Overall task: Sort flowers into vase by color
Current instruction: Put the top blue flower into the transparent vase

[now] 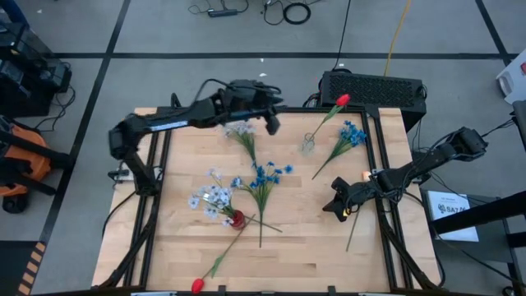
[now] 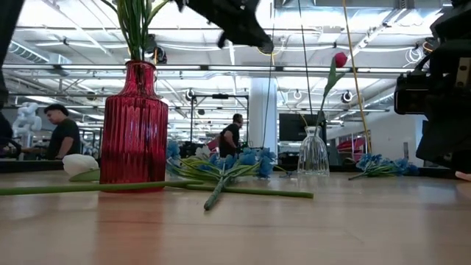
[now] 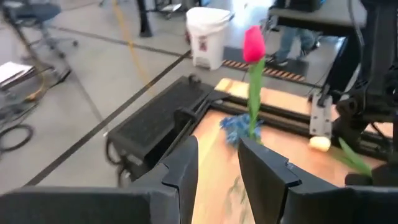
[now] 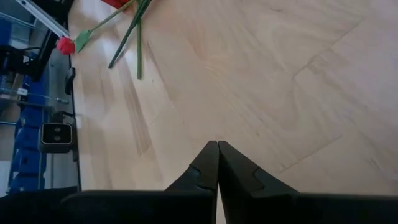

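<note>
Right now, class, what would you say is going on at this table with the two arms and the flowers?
Flowers are being sorted into vases. The left gripper hangs open and empty above the far side of the table, near the clear vase, which holds one red tulip. The right gripper waits shut and empty on the right. The red vase already holds stems. Bright blue flowers and another red bud lie loose on the table.
</note>
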Controlling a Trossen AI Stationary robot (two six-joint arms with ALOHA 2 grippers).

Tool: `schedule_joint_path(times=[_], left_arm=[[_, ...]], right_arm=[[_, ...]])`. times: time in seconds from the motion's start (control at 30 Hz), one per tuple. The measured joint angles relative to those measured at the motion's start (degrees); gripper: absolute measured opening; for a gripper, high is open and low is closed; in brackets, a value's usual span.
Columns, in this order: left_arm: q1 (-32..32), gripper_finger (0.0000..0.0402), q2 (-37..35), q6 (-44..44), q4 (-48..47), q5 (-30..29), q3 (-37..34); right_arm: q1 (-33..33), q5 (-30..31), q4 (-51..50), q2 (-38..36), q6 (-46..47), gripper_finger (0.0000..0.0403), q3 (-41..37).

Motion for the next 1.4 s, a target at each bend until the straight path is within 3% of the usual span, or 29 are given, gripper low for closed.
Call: schedule_joint_path(times=[0.17,0.33,0.57,0.77,0.9,1.03,1.17,1.4], left_arm=[[0.01,0.012,-6.29,-0.31,-11.1,-0.4,0.0],[0.01,0.012,-11.69,0.84,-16.69,-0.6,-2.26],[2.27,0.012,-24.51,0.94,-10.5,-0.81,-20.28],[3.81,0.012,-37.21,-1.94,2.21,2.93,-40.63],[4.47,0.012,-44.08,-1.95,6.87,3.33,-49.83],[8.07,0.012,-49.9,-1.34,7.21,3.8,-54.97],[14.49,0.012,-54.08,-0.4,6.91,10.67,-58.53],[20.72,0.012,-56.47,-0.37,6.38,19.81,-61.82]], right_arm=[[-0.12,0.7,0.47,0.0,1.16,0.0,0.0],[-0.11,5.65,2.65,0.0,3.37,0.0,0.36],[-0.22,14.58,-1.1,0.51,0.28,0.0,7.26],[-0.65,19.29,-13.72,2.34,0.64,0.0,16.49],[-2.13,19.55,-20.94,5.36,1.6,0.0,23.78],[-3.38,19.49,-29.21,10.35,1.69,0.0,32.67],[-3.58,19.39,-42.47,15.7,4.95,0.0,43.04],[-5.08,19.07,-72.57,22.65,26.15,0.0,58.52]])
